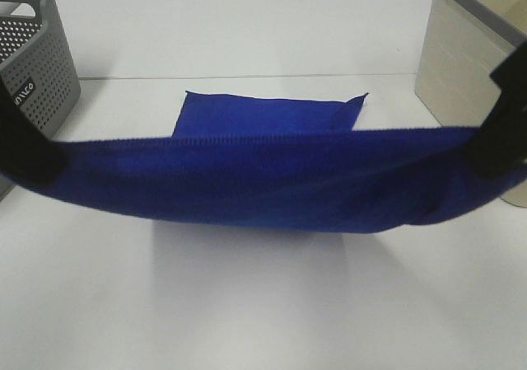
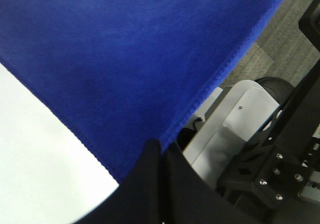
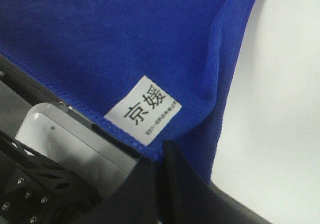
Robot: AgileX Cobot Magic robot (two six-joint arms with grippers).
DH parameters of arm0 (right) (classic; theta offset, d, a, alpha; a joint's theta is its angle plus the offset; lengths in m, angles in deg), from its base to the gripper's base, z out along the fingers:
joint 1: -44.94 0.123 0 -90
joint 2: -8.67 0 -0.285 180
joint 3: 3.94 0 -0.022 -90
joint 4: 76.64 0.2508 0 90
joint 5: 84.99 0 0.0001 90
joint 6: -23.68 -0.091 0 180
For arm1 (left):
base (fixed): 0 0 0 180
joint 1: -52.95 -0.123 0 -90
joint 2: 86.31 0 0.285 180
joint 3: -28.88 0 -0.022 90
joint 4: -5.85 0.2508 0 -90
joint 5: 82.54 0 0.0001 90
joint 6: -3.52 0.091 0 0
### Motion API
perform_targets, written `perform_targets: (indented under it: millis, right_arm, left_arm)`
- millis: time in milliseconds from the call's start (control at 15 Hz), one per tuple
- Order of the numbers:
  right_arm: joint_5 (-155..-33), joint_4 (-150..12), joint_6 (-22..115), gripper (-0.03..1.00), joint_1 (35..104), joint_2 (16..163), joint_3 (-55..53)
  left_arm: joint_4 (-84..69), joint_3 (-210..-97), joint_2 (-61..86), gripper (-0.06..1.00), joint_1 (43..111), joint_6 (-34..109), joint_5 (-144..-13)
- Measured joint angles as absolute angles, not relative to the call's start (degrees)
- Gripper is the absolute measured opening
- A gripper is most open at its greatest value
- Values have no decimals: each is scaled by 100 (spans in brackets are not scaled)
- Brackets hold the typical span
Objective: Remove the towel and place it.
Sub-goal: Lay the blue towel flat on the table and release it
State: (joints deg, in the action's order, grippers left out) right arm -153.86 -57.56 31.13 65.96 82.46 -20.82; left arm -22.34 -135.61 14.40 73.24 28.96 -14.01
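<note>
The deep blue towel (image 1: 263,176) hangs stretched in the air across the exterior high view, sagging in the middle above the white table (image 1: 247,304). Its far part (image 1: 263,113) lies flat on the table behind. My left gripper (image 1: 33,152) is shut on the towel's left end, and my right gripper (image 1: 494,143) is shut on its right end. In the left wrist view the black fingertips of the left gripper (image 2: 160,151) pinch the towel's (image 2: 125,59) hemmed edge. In the right wrist view the right gripper (image 3: 162,151) pinches the towel's corner (image 3: 125,34) beside a small white label (image 3: 142,109).
A grey perforated basket (image 1: 33,65) stands at the back left of the table. A beige bin with a grey rim (image 1: 465,57) stands at the back right, close to the right arm. The robot's base and grey floor (image 2: 280,59) show past the table edge.
</note>
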Motion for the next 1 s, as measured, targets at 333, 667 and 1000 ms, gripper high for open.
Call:
perform_targets:
  millis: [333, 667, 1000]
  right_arm:
    - [-15294, -5555, 3118, 2, 6596, 8091, -3245]
    - [-15397, -5206, 3222, 2, 6596, 8321, -4208]
    - [-15420, -5349, 3222, 2, 6591, 9060, -4454]
  left_arm:
    - [-2601, -12570, 1474, 0, 7708, 2781, -1418]
    - [-2503, -12134, 706, 0, 8401, 2031, -1413]
    - [-2469, -12134, -400, 0, 9237, 1985, -1458]
